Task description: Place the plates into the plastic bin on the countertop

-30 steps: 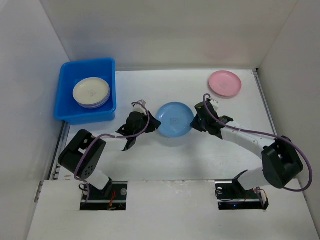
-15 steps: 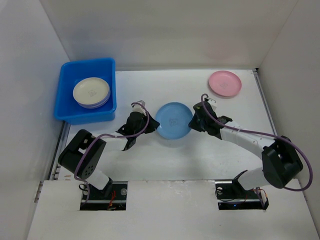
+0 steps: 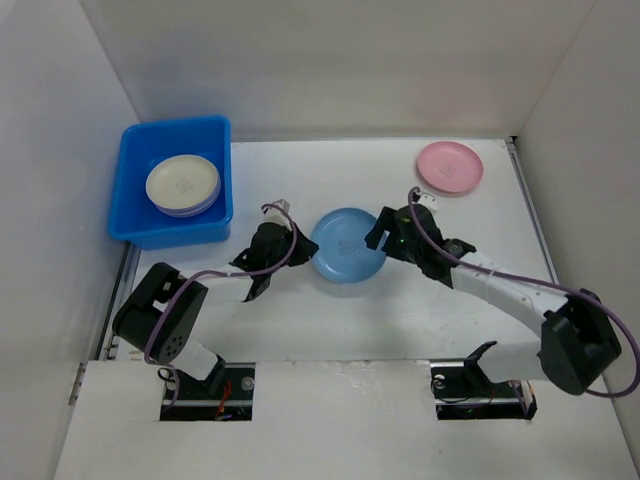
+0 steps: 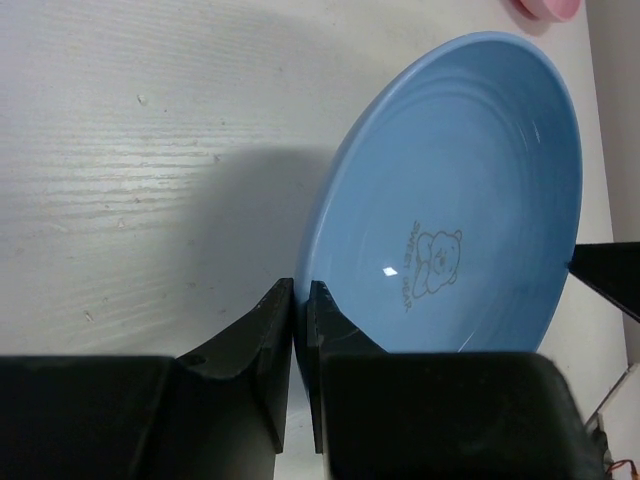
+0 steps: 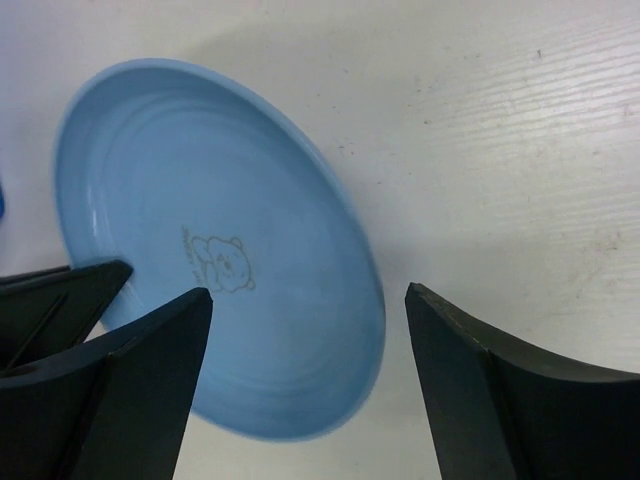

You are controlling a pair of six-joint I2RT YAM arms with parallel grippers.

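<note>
A blue plate [image 3: 347,243] with a bear print hangs tilted mid-countertop [image 3: 330,320]. My left gripper [image 3: 297,246] is shut on its left rim, and the left wrist view shows both jaws [image 4: 300,295] pinching the edge of the blue plate [image 4: 470,200]. My right gripper [image 3: 385,233] stands open at the right rim. In the right wrist view its jaws [image 5: 308,290] straddle the edge of the blue plate [image 5: 200,220] without touching it. A pink plate [image 3: 450,166] lies at the back right. The blue plastic bin [image 3: 175,128] at the back left holds a stack with a cream plate [image 3: 182,182] on top.
White walls [image 3: 60,150] enclose the countertop on the left, back and right. The bin sits against the left wall. Both arm bases [image 3: 205,385] stand at the near edge, with purple cables running along the arms.
My right gripper has opened beside the blue plate's right rim. The left gripper has closed on the left rim, and the plate has shifted slightly.
</note>
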